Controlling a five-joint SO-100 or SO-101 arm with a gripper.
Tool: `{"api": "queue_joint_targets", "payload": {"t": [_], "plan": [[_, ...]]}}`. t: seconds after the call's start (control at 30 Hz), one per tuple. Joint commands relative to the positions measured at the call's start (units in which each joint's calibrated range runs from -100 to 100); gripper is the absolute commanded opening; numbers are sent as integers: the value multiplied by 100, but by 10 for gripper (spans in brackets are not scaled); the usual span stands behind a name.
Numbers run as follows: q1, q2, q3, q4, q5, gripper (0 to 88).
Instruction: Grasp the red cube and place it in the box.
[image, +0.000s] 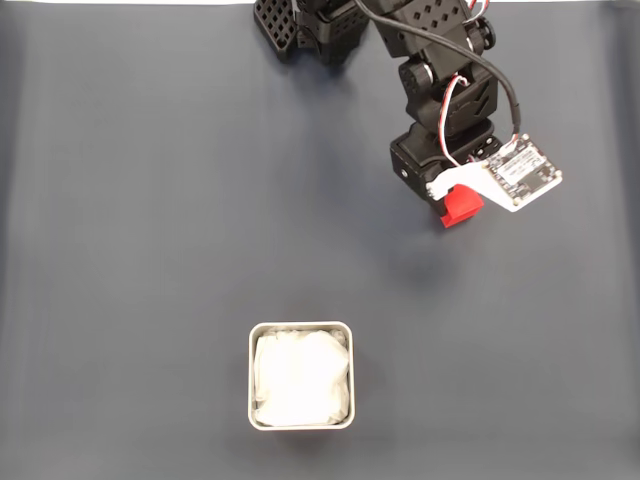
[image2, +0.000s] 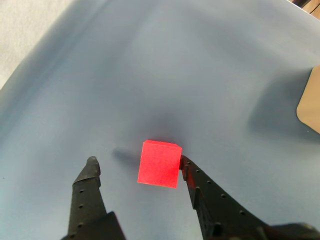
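— Okay, surface first?
— Dark grey-blue mat (image: 150, 250), matte, smooth, covers nearly the whole fixed view. Thin pale strip past its far edge at the top. In the wrist view the mat ends at the upper left on a light speckled floor or tabletop (image2: 25, 25), and a tan rounded piece (image2: 310, 105) sits at the right edge, casting a shadow on the mat.
— Arm?
— Black arm (image: 430, 60) comes in from the far edge, right of centre in the fixed view, with a white circuit board (image: 522, 172) and wires on the wrist.
— Gripper?
— The gripper (image2: 137, 164) is spread apart, not clamped. Wrist view: left finger (image2: 89, 185) stands clear of the red cube (image2: 159, 163), a gap of bare mat between them; the right finger touches or nearly touches the cube's right face, can't tell which.
— Cube location?
— Between the fingers, closer to the right one, looks to be resting on the mat. In the fixed view the cube (image: 460, 207) pokes out under the wrist board, in the far right part of the mat.
— Box?
— The box (image: 301, 375), silver square tin with white crumpled lining, near the near edge, about centre. Well apart from the cube.
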Motion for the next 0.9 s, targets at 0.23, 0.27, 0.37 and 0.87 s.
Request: {"api": "queue_joint_targets", "payload": {"t": [0.23, 0.27, 0.37, 0.87], "plan": [[-76, -139, -225, -77, -20, 365], [-69, -139, -225, -77, -15, 365], [-48, -148, -225, -69, -15, 351], [23, -174, -179, -94, -15, 180]]}}
